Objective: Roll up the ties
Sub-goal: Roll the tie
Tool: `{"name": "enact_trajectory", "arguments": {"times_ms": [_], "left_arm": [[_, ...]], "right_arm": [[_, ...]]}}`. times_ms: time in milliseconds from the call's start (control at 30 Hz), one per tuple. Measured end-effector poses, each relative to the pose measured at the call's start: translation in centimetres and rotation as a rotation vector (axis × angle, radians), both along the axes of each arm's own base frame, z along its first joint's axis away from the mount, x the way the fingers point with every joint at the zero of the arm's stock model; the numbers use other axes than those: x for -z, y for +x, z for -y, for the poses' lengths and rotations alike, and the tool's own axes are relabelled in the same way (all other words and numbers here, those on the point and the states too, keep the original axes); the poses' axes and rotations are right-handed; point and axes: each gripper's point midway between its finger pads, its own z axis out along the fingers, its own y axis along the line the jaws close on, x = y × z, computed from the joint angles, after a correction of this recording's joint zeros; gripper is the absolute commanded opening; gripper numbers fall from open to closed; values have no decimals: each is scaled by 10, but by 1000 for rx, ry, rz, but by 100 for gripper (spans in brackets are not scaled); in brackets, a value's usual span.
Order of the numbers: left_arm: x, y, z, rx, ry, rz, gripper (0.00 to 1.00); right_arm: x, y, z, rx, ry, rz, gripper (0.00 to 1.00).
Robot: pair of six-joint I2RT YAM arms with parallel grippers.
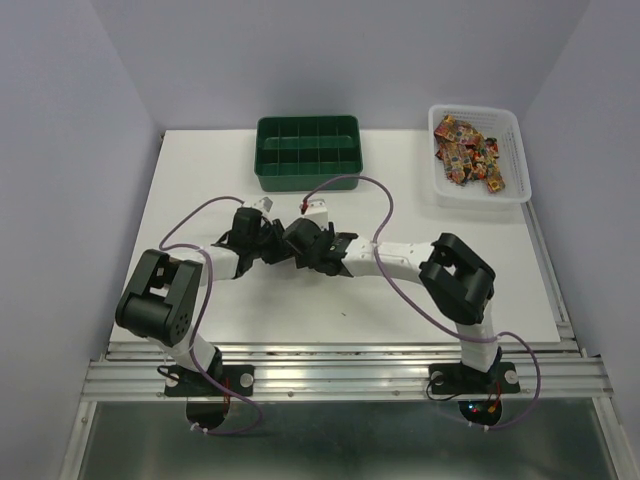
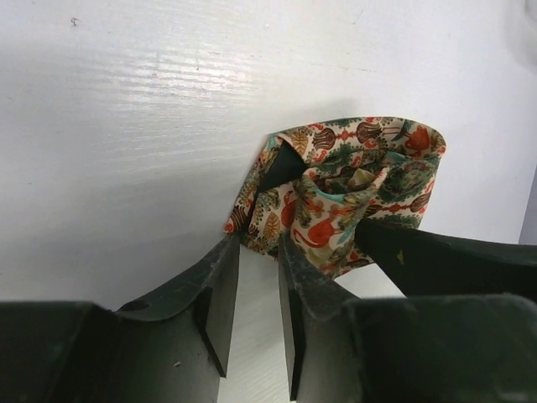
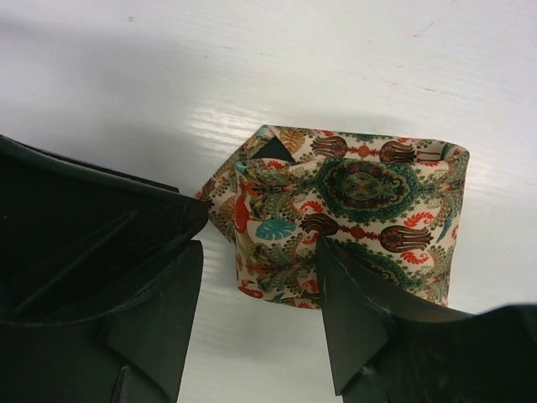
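A rolled tie [image 2: 344,189] with a busy red, green and cream pattern lies on the white table; the right wrist view shows the same tie [image 3: 361,210] from its other side. My left gripper [image 2: 258,248] is open. Bare table shows between its fingers [image 2: 220,290], and the tips rest at the roll's near edge. My right gripper [image 3: 260,252] is part open, one of its fingers [image 3: 357,315] against the roll's side. In the top view both grippers meet mid-table, left [image 1: 272,240] and right [image 1: 312,248], and they hide the roll.
A white basket [image 1: 520,165] at the back right holds more ties [image 1: 468,150]. A green compartment tray [image 1: 308,180] stands at the back centre, just beyond the two grippers. Purple cables loop over both arms.
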Motion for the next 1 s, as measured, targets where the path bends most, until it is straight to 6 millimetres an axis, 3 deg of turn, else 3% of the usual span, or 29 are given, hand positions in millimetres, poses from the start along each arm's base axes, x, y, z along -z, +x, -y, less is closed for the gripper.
{"name": "enact_trajectory", "arguments": {"times_ms": [233, 567, 1000], "left_arm": [[-9, 7, 2, 18, -39, 35, 41], [-14, 18, 9, 55, -84, 82, 56], [-13, 26, 15, 124, -81, 139, 57]], "right_arm": [[-5, 4, -1, -18, 133, -52, 61], [-4, 2, -3, -50, 225, -99, 61], [-5, 1, -5, -81, 309, -149, 62]]}}
